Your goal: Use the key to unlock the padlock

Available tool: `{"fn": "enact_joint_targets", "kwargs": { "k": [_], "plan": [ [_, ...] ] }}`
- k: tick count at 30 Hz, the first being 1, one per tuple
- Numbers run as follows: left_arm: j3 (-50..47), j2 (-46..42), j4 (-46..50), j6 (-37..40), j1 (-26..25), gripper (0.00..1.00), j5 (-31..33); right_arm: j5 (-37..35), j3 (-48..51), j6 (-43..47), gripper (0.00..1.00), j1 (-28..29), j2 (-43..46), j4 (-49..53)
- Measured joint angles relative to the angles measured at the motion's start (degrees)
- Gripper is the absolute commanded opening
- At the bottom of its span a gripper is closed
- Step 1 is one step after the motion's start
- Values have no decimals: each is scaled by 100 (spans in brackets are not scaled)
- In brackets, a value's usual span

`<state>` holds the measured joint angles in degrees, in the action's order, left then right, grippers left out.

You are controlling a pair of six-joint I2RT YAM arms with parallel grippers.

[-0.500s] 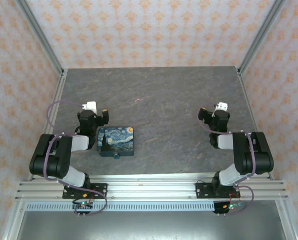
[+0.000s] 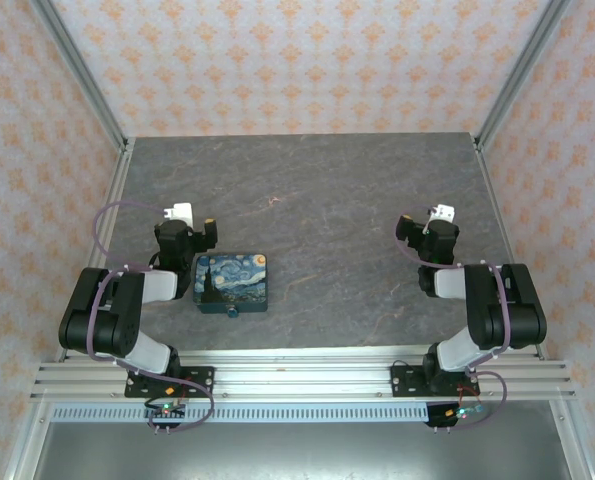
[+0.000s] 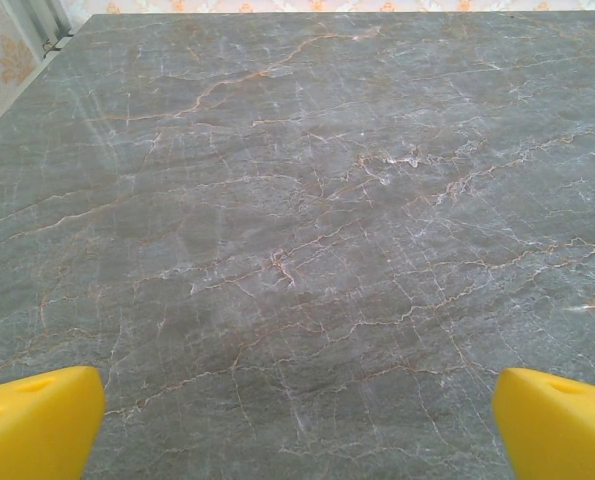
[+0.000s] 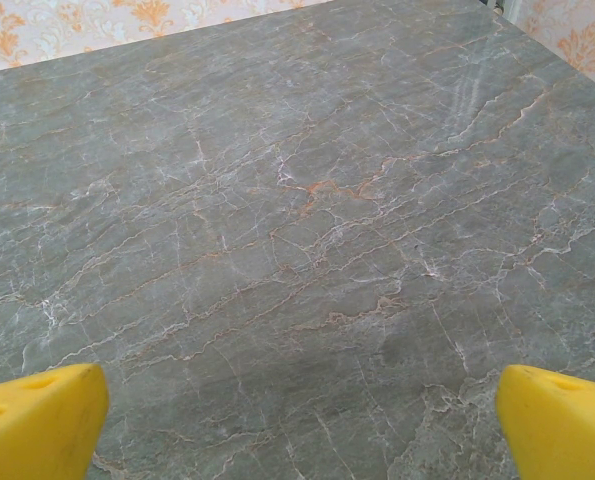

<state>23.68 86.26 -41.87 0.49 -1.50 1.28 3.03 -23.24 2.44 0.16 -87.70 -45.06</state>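
Plainly my left gripper (image 3: 297,425) and right gripper (image 4: 302,425) both gape empty; the padlock (image 2: 233,311) sits against the painted box (image 2: 232,278), near side. Tiny, rigid, probably slick: I'd pinch its body.

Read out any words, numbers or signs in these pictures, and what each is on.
None can be read.
The painted box carries a starry-night picture, no lettering.
The padlock at its near edge is too small to show any marking.
The table and walls bear only patterns.
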Motion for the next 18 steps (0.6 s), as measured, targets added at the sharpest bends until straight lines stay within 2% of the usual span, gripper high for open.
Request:
{"fn": "enact_joint_targets", "kwargs": {
  "k": [10, 13, 18],
  "plan": [
    [17, -11, 48, -31, 0, 100, 52, -72, 0, -26, 99, 0, 24, 26],
    [223, -179, 564, -105, 7, 100, 205, -262, -20, -109, 99, 0, 330, 415],
    [925, -789, 1781, -407, 7, 100, 444, -420, -691, -549, 99, 0, 1038, 1781]
  ]
}}
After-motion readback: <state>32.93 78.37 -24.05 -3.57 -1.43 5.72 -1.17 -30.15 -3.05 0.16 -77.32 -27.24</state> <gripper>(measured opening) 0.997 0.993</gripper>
